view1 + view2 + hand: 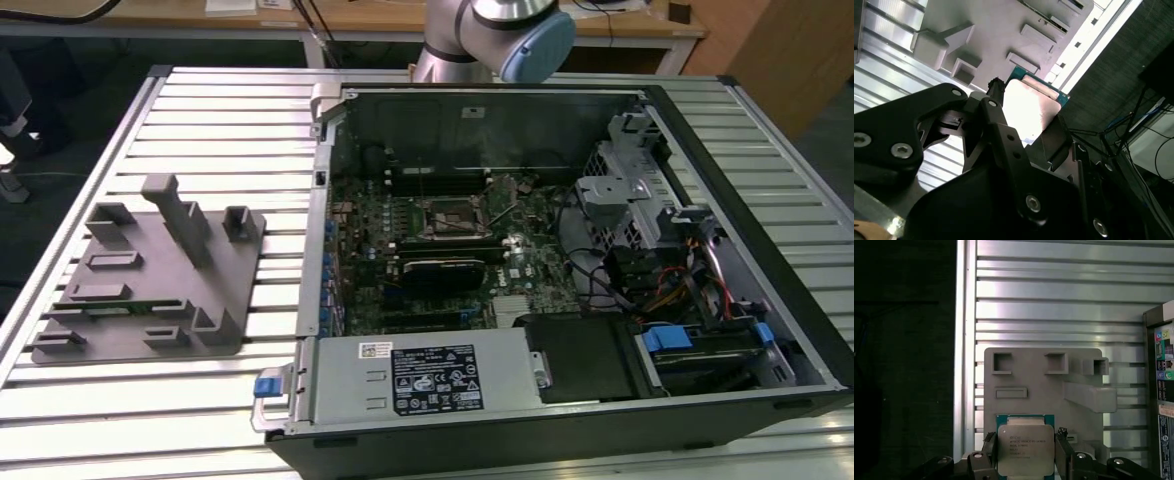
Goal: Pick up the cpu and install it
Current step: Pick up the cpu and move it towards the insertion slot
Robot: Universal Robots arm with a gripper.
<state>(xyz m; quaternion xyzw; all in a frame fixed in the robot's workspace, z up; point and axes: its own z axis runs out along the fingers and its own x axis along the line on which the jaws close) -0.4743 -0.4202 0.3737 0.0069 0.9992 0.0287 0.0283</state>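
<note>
In both wrist views the cpu (1025, 449) (1030, 102), a thin square chip with a silvery top plate on a green-edged board, sits between my gripper's black fingers. My gripper (1025, 452) (1026, 120) is shut on it, one finger (988, 446) on each side. Behind the chip in the first wrist view lies the grey fixture tray (1019, 375), which the exterior view shows at its left (147, 290). The black motherboard socket (447, 222) sits inside the open computer case.
The open computer case (667, 130) takes up the exterior view's right, with a power supply (420, 375) at its near side and cables (667, 280). The tray has upright posts (180, 215). Everything rests on a ribbed metal table (227, 110). The arm's base (494, 30) stands behind the case.
</note>
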